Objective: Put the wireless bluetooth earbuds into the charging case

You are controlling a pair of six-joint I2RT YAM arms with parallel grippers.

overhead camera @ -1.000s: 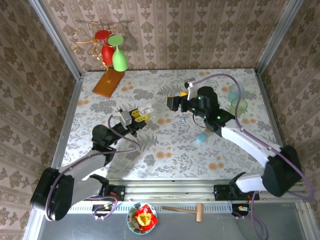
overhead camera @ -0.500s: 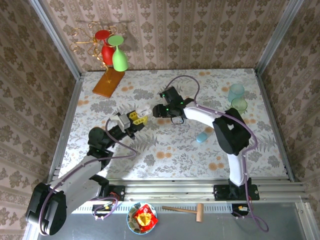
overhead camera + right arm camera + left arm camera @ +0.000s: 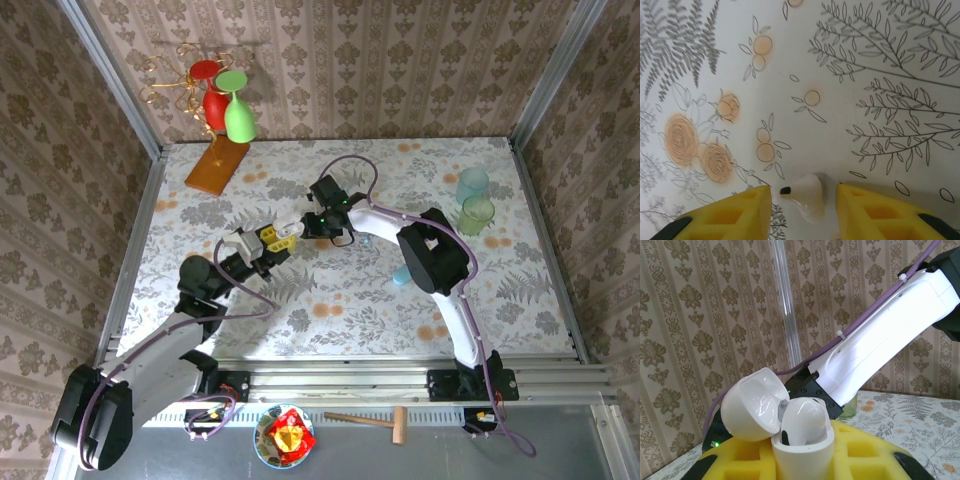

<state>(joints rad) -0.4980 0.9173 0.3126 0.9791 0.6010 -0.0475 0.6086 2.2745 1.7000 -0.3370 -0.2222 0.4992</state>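
Far L: red glass (image 3: 212,100), green glass (image 3: 238,117) on wire rack (image 3: 163,78) w/ wood base (image 3: 217,165). R side: teal cup (image 3: 472,184), green cup (image 3: 478,212), adjacent. Front ledge: candy bowl (image 3: 262,447), mallet (image 3: 375,420).

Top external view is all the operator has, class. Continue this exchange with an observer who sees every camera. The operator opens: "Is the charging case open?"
Observer: Yes. In the left wrist view the charging case has its lid swung back.
Operator: Is anything inside it?
Observer: One earbud stands in the case, its top above the rim.
Operator: Where is the other one?
Observer: In the right wrist view a second earbud lies between the fingers of the right tool, with a gap on each side.
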